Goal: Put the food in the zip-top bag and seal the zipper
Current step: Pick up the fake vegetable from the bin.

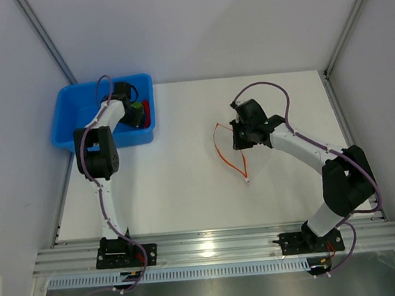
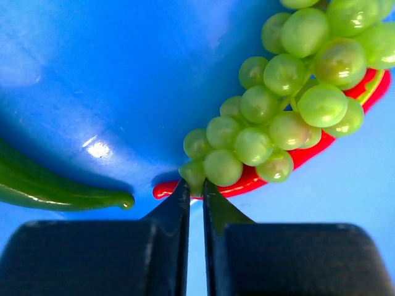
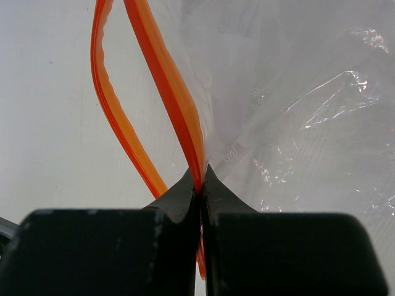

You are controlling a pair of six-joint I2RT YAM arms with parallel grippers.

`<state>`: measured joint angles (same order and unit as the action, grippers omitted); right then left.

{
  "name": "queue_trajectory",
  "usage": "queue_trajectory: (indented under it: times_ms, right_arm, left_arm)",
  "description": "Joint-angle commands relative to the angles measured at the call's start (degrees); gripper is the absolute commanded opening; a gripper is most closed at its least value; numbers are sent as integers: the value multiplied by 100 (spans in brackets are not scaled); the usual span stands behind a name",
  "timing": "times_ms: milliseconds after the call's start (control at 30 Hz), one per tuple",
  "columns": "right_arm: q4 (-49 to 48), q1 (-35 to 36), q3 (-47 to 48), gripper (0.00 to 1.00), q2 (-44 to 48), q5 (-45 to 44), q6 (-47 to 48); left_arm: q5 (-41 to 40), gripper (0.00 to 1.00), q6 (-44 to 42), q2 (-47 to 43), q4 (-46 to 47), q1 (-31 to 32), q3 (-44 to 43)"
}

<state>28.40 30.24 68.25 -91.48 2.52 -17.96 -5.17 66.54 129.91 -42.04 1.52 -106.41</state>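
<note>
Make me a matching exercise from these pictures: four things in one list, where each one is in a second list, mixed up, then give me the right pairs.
Things
1. grapes
2. slim red piece
3. dark green piece
4. zipper

Places
A. pinched in the right end effector
B. lying partly under the grapes in the blue tub
C. on its own at the left edge of the left wrist view
D. lowest end at the tips of the left end effector

Pairs: 1-D, 2-B, 3-C, 4-A
</note>
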Motion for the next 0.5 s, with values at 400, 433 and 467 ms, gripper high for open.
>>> queue_trajectory:
  times_ms: [400,433,467]
  right_arm:
    - [-168,-27,-66,0,157,108,-76]
    - [-168,-27,-75,0,166,108,-85]
    - [-160,-27,-75,0,166,125,-94]
  left_arm:
    - [-134,1,-906,-2117,1224,-20,1376]
    - [-107,1,-924,-2179,1303,-20,1412]
    - [-98,1,-933,-2241,1330,-20,1465]
